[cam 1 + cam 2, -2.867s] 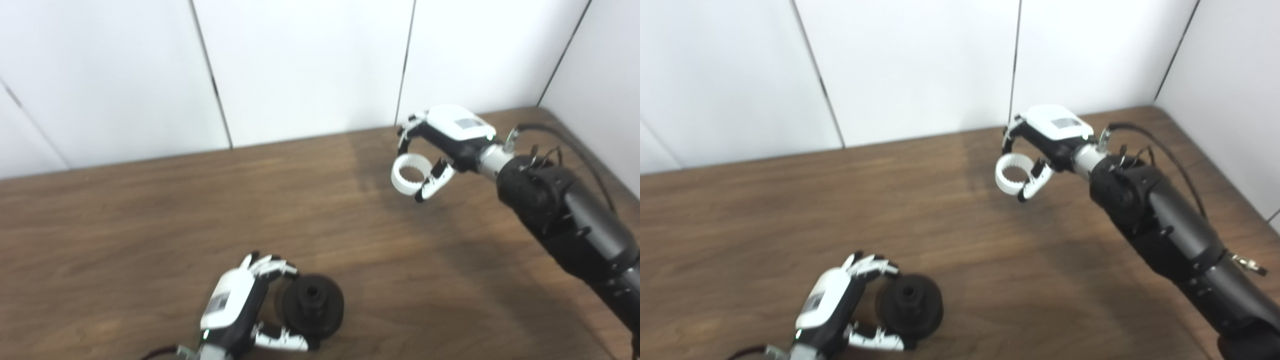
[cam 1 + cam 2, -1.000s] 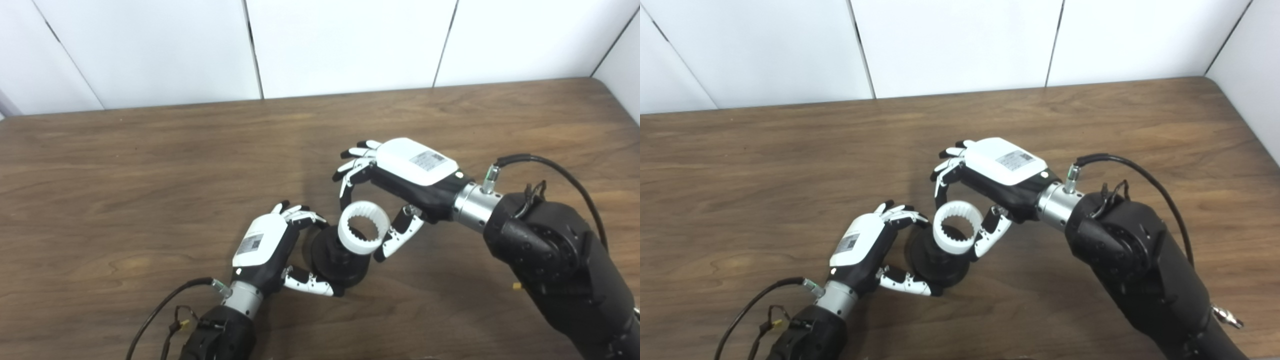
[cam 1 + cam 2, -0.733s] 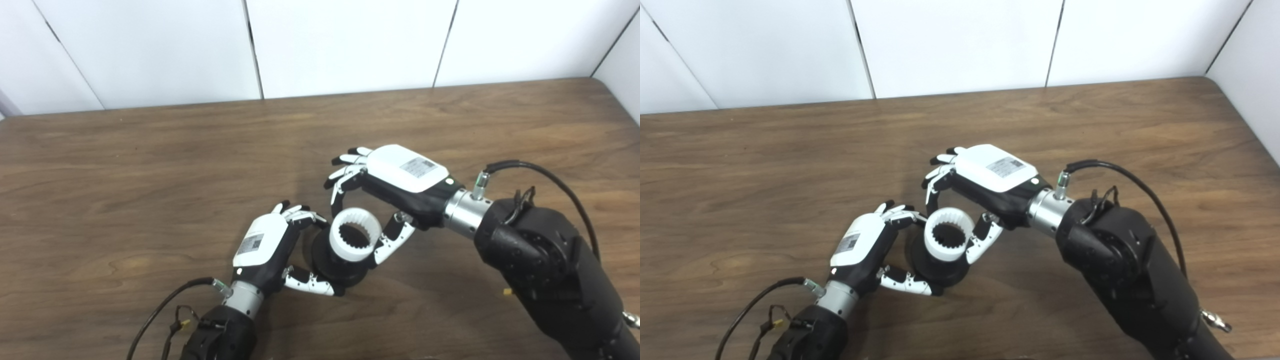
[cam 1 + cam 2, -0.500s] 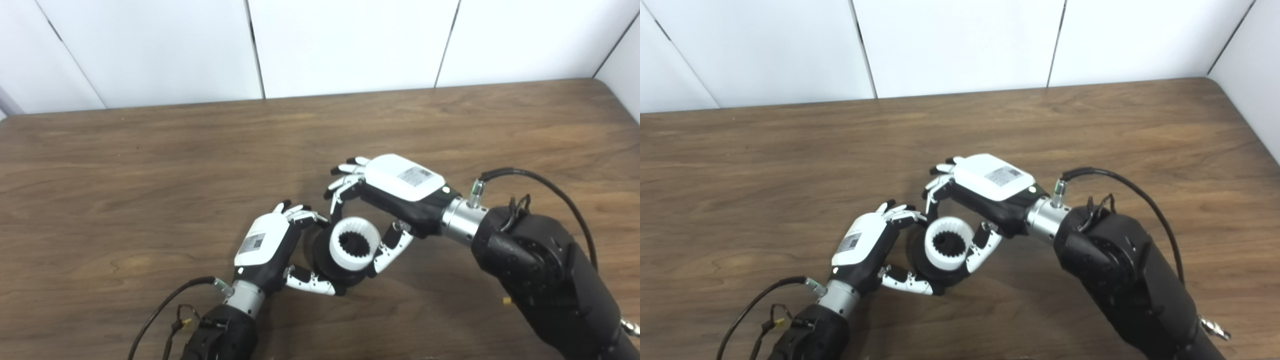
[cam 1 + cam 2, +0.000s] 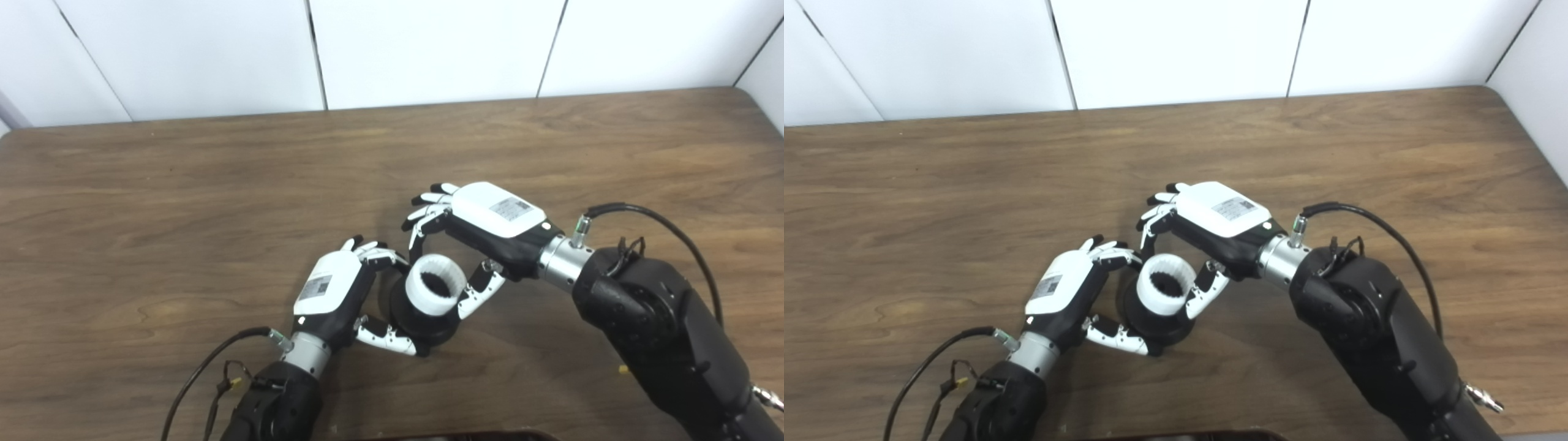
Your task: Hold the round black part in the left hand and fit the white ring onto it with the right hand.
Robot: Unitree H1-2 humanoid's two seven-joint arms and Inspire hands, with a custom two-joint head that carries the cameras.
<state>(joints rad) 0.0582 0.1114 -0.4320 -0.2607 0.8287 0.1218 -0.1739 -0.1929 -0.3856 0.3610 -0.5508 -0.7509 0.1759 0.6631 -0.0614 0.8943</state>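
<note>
Gripping the round black part [image 5: 422, 315], the left hand [image 5: 334, 294] has fingers curled over its far rim and thumb along its near edge. Part sits low on the wooden counter [image 5: 153, 202], near centre, whether resting or slightly lifted cannot be told. White ring [image 5: 433, 293] sits on top of the black part, toothed inner wall visible, dark core showing through its opening. Right hand [image 5: 490, 223] pinches the ring: fingers [image 5: 422, 220] arch over its far side, thumb [image 5: 481, 294] against its right side. Both arms enter from the bottom edge, cables trailing at each wrist. White panelled wall [image 5: 429, 49] behind the counter.
</note>
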